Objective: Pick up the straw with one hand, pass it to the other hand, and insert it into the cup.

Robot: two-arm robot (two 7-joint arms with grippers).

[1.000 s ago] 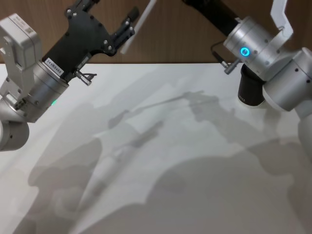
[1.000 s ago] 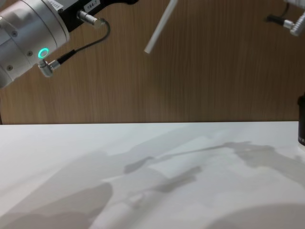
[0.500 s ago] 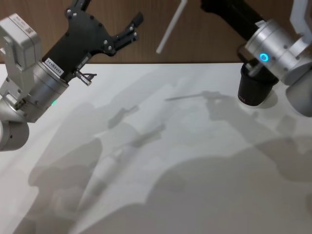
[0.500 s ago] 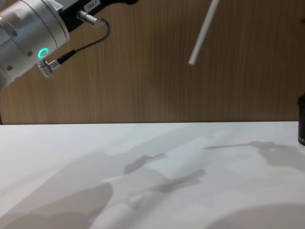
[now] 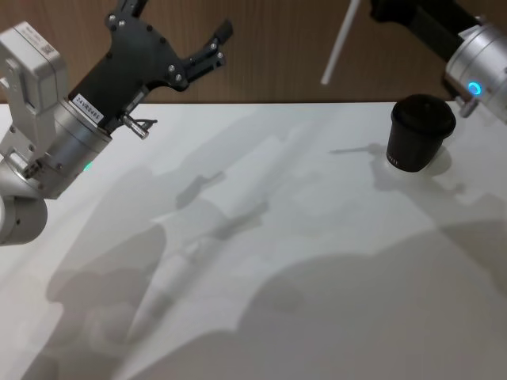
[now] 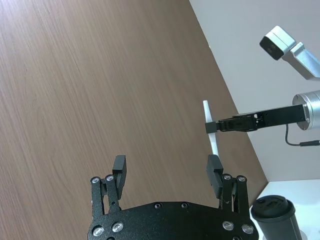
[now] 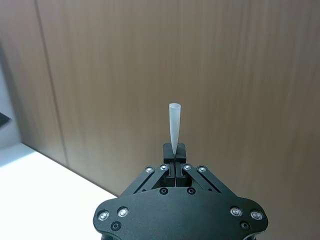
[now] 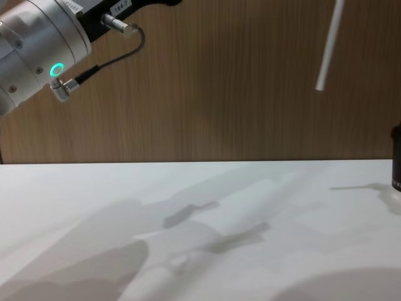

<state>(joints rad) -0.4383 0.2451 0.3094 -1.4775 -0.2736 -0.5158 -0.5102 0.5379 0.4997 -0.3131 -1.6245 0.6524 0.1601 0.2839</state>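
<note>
Left to right, you first meet your left gripper (image 5: 218, 43), high at the far left above the white table (image 5: 261, 261). Its two fingers (image 6: 120, 167) stand wide apart with nothing between them. Its silver wrist (image 8: 37, 47) glows with a green ring in the chest view.

Next comes the straw (image 5: 339, 41), up in the air in front of the brown wall (image 5: 269, 55). It leans, low end to the left. Then the black cup (image 5: 418, 132) stands with its lid on at the far right of the table. The straw is up and to the left of the cup, not touching it.

Your head view cuts off the top of the straw, so you cannot see what holds it there. Your right wrist view does show it: the right gripper (image 7: 175, 152) is closed tight on the straw. The left wrist view shows that gripper too, from the side, pinching the straw near its middle.

Half a second ago the straw was more to the left, nearer the left gripper. It has moved right toward the cup. The left gripper has stayed where it was, and it was already open then.
</note>
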